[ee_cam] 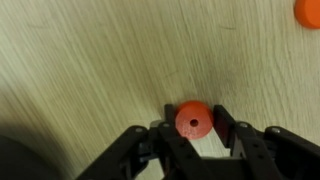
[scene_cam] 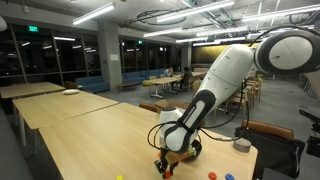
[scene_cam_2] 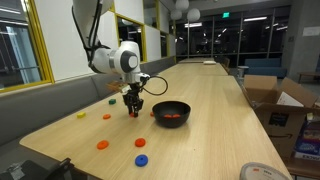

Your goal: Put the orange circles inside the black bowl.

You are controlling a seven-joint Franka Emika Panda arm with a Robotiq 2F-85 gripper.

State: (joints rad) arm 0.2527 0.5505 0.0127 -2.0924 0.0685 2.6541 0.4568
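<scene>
The claw (ee_cam: pixel 194 122) sits closest to the wrist camera, its two dark fingers (ee_cam: pixel 228 125) closed on either side of an orange circle (ee_cam: pixel 193 118), gripping it low against the pale wooden worktop (ee_cam: pixel 90 60). A second orange circle (ee_cam: pixel 308 10) lies at the far right corner of that view, well apart. In an exterior view the claw (scene_cam_2: pixel 133 109) stands just left of the black bowl (scene_cam_2: pixel 170 124), which has orange pieces (scene_cam_2: pixel 172 117) inside. Nearer on the worktop lie two loose orange circles (scene_cam_2: pixel 102 145) (scene_cam_2: pixel 141 142) and a blue piece (scene_cam_2: pixel 140 160); a yellow piece (scene_cam_2: pixel 82 114) lies to the left. A cardboard box (scene_cam_2: pixel 262 95) sits at the right.
</scene>
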